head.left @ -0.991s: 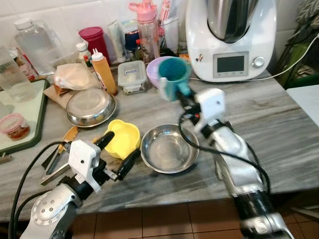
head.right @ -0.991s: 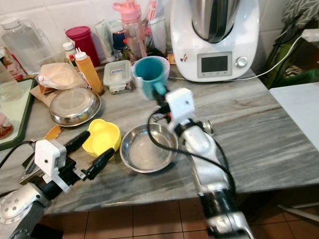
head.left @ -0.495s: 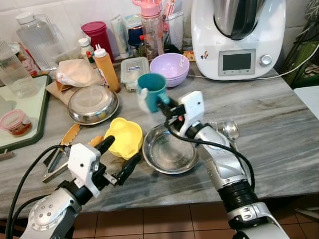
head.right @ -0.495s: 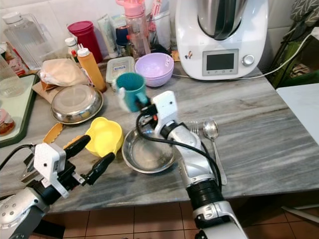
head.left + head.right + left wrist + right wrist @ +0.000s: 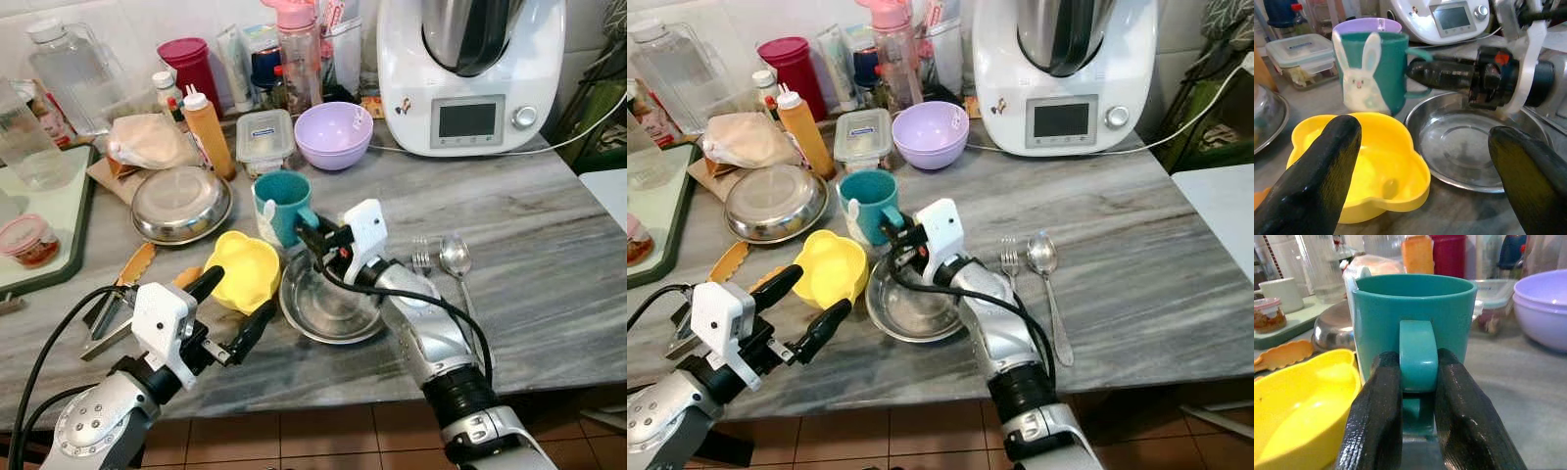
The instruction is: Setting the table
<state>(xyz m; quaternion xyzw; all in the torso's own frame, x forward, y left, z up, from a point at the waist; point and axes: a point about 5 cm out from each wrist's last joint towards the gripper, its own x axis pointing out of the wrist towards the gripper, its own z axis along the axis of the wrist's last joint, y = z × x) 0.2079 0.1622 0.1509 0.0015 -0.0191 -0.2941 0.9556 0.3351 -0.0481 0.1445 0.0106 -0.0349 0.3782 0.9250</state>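
On your marble counter (image 5: 549,215) the steel bowl (image 5: 328,305) sits beside the yellow bowl (image 5: 243,271); your teal mug (image 5: 282,206) is held upright in the air just behind them, its handle pinched by your right gripper (image 5: 312,238). Your left gripper (image 5: 233,311) hovers wide open near the yellow bowl.

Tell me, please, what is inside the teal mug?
The teal mug, held by its handle in the right pincer, looks empty near the rim; its bottom is hidden by its own wall.
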